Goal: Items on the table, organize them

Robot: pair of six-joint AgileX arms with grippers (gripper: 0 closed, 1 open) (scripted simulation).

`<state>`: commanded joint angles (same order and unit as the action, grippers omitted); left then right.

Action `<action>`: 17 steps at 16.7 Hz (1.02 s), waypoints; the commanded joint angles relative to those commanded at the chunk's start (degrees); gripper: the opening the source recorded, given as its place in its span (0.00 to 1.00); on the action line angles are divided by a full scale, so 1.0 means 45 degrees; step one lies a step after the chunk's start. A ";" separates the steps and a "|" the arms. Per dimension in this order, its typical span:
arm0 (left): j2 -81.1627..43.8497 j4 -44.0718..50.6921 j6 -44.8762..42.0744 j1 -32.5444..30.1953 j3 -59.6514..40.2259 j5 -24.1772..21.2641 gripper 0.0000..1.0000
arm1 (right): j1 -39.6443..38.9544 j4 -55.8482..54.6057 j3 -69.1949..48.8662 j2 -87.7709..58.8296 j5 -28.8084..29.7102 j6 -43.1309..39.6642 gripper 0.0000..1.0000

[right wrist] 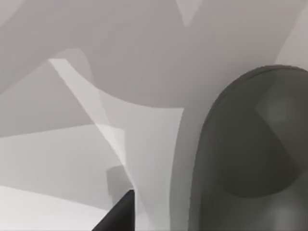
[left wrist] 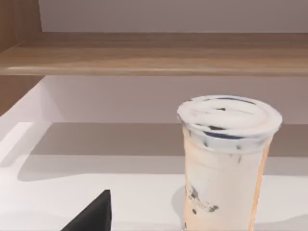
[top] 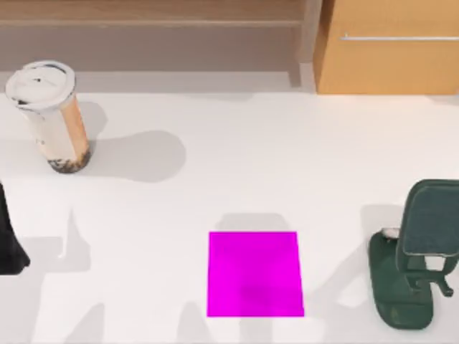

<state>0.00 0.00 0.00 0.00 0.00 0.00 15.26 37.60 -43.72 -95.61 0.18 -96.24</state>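
A tall beige-brown drink cup [top: 56, 118] with a white lid stands upright at the far left of the white table [top: 237, 165]. In the left wrist view the cup [left wrist: 226, 163] is close ahead, and my left gripper [left wrist: 91, 216] shows as a dark wedge short of it and to one side, apart from it. My left arm [top: 8, 240] sits at the table's left edge, nearer the front than the cup. My right gripper [right wrist: 118, 214] is a dark wedge low over the table beside a dark green stand [right wrist: 250, 154].
A magenta square mat [top: 254, 274] lies flat at the front middle. The dark green stand [top: 416, 251] with an upright panel is at the front right. A wooden shelf [top: 150, 21] and a cabinet [top: 387, 50] line the far edge.
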 joint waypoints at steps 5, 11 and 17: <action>0.0000 0.0000 0.0000 0.0000 0.0000 0.0000 1.00 | 0.0000 0.0000 0.0000 0.0000 0.0000 0.0000 0.00; 0.0000 0.0000 0.0000 0.0000 0.0000 0.0000 1.00 | -0.0011 0.0547 -0.0103 0.0353 0.0108 0.0234 0.00; 0.0000 0.0000 0.0000 0.0000 0.0000 0.0000 1.00 | 0.0071 0.3516 -0.1868 0.1330 0.0124 0.0139 0.00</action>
<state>0.00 0.00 0.00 0.00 0.00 0.00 15.57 53.43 -52.12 -89.63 0.74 -95.62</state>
